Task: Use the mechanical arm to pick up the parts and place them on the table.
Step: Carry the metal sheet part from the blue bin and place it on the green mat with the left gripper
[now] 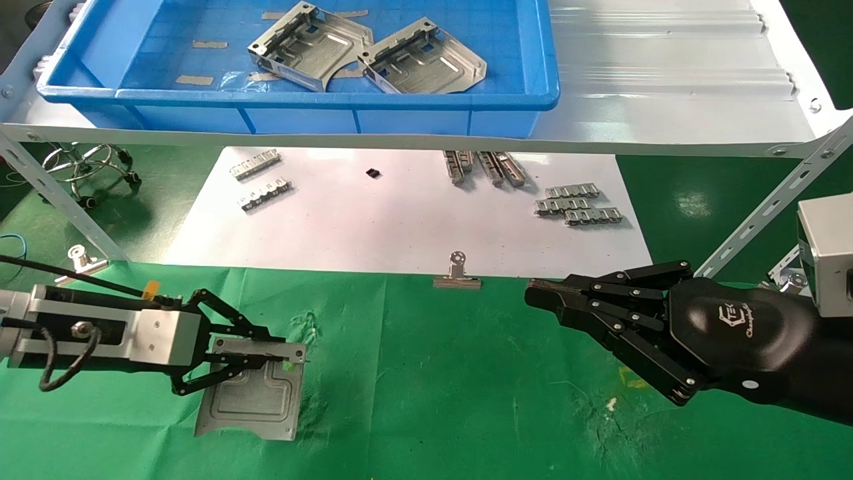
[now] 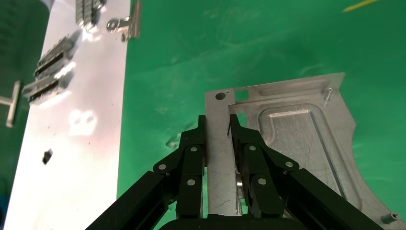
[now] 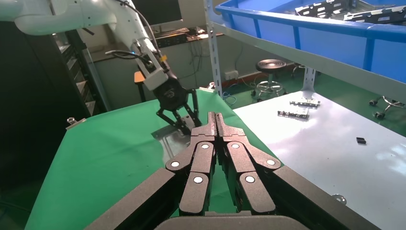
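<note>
Silver-grey sheet-metal plate (image 1: 256,393) hangs tilted over the green surface (image 1: 453,400) at lower left of the head view, its upturned edge clenched between the left gripper's (image 1: 283,357) jaws. Right gripper (image 1: 543,297) hovers at right, jaws pressed together on nothing. Two more plates (image 1: 363,57) sit in the blue bin (image 1: 300,100) at top.

Open green table (image 1: 466,400) between the two grippers: bare cloth, nothing standing on it. Left gripper (image 1: 283,357) low at table's left side, fingers pinching the upturned edge of a plate (image 1: 256,400) held above the cloth. Right gripper (image 1: 543,293) at right, fingers pressed together, above the cloth. Far side: binder clip (image 1: 457,275) at the paper (image 1: 400,220) edge; small strips (image 1: 578,205) scattered on paper. White shelf (image 1: 666,87) with blue bin (image 1: 300,100) overhangs the paper, limiting headroom; slanted brace (image 1: 766,207) stands behind right gripper.
</note>
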`<state>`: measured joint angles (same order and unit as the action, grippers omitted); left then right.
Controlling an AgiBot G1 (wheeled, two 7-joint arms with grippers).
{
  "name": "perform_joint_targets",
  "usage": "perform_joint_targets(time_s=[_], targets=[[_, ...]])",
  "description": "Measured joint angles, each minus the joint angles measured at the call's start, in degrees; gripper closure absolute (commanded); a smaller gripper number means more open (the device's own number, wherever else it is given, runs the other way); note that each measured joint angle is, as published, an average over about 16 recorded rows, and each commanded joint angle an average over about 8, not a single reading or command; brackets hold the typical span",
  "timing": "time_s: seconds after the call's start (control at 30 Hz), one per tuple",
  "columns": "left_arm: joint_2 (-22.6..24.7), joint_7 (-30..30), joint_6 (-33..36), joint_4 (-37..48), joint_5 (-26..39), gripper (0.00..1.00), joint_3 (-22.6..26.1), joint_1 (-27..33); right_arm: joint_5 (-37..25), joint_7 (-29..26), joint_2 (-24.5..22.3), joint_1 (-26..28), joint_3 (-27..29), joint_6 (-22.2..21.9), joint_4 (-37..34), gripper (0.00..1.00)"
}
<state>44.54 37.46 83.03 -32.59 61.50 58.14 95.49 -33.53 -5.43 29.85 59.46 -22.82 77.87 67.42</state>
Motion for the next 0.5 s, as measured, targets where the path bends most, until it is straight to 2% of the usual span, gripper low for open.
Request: perform_joint_targets(time_s=[0.17, 0.27, 0.3, 0.43, 0.5], targets=[[1.69, 1.58, -2.01, 2.39, 0.14, 0.99, -0.04, -0.99, 0.00, 0.00, 0.00, 0.00, 0.00, 0.00, 0.00, 1.00], [2.50, 2.43, -2.86, 3.66, 0.15, 0.86, -0.07, -1.50, 0.00, 0.00, 0.00, 0.00, 0.00, 0.00, 0.00, 1.00], [2.75, 2.71, -3.09, 4.06, 0.15, 0.78, -0.08, -1.64, 0.00, 0.00, 0.00, 0.00, 0.00, 0.00, 0.00, 1.00], [3.64, 3.89, -3.68, 5.65, 0.14, 0.29, -0.11, -2.09, 0.00, 0.00, 0.00, 0.00, 0.00, 0.00, 0.00, 1.00], [4.02, 4.51, -3.86, 6.40, 0.13, 0.12, -0.14, -2.23, 0.00, 0.00, 0.00, 0.00, 0.00, 0.00, 0.00, 1.00]])
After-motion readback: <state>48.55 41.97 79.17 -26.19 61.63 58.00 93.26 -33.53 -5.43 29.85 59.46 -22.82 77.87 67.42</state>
